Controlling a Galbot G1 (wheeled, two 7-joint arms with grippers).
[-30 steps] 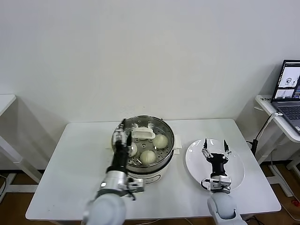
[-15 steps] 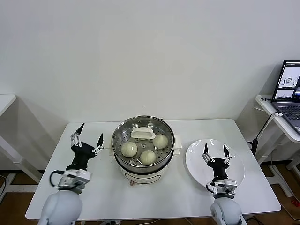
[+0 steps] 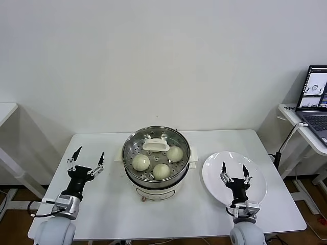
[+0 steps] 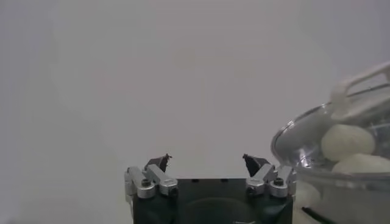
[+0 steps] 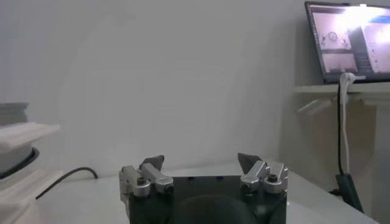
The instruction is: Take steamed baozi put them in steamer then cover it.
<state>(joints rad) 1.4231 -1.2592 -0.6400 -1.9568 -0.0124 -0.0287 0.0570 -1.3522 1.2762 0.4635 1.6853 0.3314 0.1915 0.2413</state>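
White table [image 3: 102, 199], lidded steamer [image 3: 156, 162] w/ baozi [image 3: 141, 162] center, left gripper [image 3: 86, 160] & right gripper [image 3: 233, 172] wide open, empty

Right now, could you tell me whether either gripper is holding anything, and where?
Nothing is held: left gripper and right gripper are both open and empty.

Steamer [image 3: 156, 162] blocks mid-table; bare table [image 3: 107, 196] left of it
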